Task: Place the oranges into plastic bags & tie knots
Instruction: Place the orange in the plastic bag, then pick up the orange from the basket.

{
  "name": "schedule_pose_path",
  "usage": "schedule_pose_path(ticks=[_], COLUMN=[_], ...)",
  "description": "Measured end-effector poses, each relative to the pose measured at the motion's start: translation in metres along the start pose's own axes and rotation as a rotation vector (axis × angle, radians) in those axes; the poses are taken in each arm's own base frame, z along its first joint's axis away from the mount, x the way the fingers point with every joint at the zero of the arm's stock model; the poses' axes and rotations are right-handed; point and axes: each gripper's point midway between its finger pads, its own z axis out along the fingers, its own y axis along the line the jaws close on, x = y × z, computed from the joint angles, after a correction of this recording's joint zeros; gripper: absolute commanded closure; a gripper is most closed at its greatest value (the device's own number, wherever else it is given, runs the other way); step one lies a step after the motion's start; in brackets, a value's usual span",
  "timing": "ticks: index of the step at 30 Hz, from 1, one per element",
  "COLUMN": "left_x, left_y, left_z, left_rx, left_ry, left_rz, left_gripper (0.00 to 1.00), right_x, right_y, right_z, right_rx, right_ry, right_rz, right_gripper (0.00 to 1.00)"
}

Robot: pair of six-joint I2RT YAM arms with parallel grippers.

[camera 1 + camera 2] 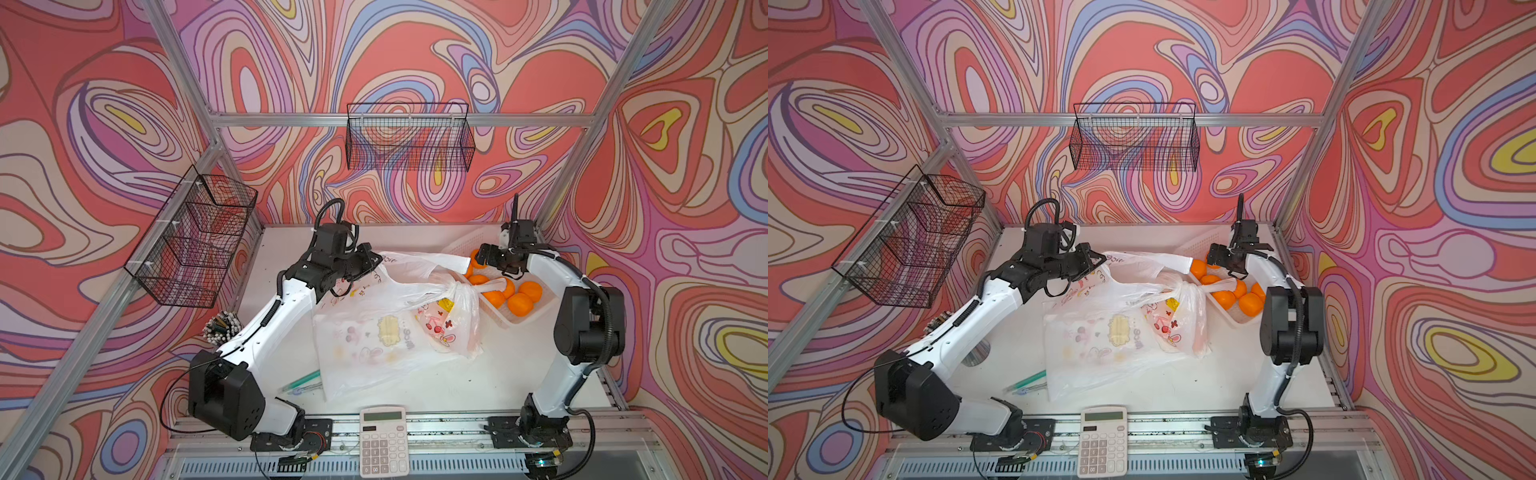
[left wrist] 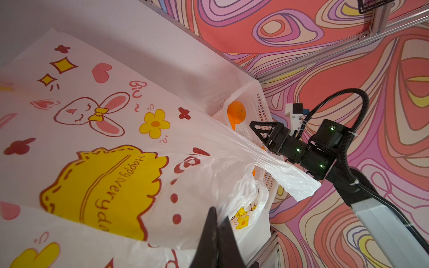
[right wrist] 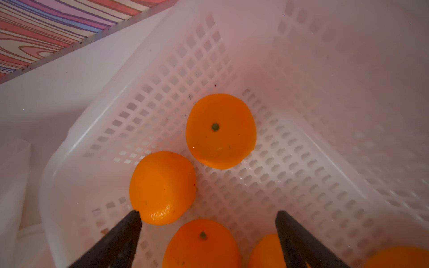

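In both top views the left gripper (image 1: 376,258) is pinching the rim of a plastic bag (image 1: 361,332), holding its mouth up toward the basket (image 1: 524,320) where the oranges (image 1: 530,291) are lying. In the left wrist view its jaws are pressing shut on the film. In the right wrist view the right gripper (image 3: 207,214) is hovering above them, wide open and empty, likely readying a pick.

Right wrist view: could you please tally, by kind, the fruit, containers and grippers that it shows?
oranges: 5, three only partly in view
white perforated basket: 1
right gripper: 1, open
Total: 7
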Motion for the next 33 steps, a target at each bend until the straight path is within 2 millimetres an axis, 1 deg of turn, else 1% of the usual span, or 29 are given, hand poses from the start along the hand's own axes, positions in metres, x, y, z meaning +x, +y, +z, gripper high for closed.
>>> schedule_pose_path(ticks=[5,7,11,15,19,22,25,29,33], left_x=[0.0,0.0,0.0,0.0,0.0,0.0,0.0,0.0,0.0], left_y=[0.0,0.0,0.0,0.0,0.0,0.0,0.001,0.001,0.001], left_z=[0.0,0.0,0.0,0.0,0.0,0.0,0.0,0.0,0.0], left_rx=[-0.001,-0.001,-0.001,-0.001,-0.001,-0.002,-0.003,-0.003,-0.004], left_ry=[0.0,0.0,0.0,0.0,0.0,0.0,-0.001,-0.002,-0.002], left_rz=[0.001,0.001,0.004,0.004,0.007,0.009,0.015,0.018,0.019], left_gripper=[1.0,1.0,1.0,1.0,1.0,1.0,1.0,1.0,1.0], right_x=[0.006,0.005,-0.006,-0.016,-0.016,-0.011,-0.013,-0.017,-0.029], right_y=[0.002,0.003,-0.002,-0.018,-0.041,-0.05,-0.053,-0.051,-0.047], right_z=[0.038,0.047,0.052,0.054,0.06,0.06,0.057,0.055,0.053], right_rx=[0.001,-0.001,0.035,0.131,0.237,0.284,0.295,0.284,0.275], right_ry=[0.079,0.088,0.071,0.04,0.053,0.073,0.068,0.06,0.035], right_rz=[-0.025,-0.03,-0.038,-0.042,-0.036,-0.035,-0.032,-0.033,-0.035], right_gripper=[0.04,0.04,0.07,0.07,0.07,0.07,0.06,0.04,0.03])
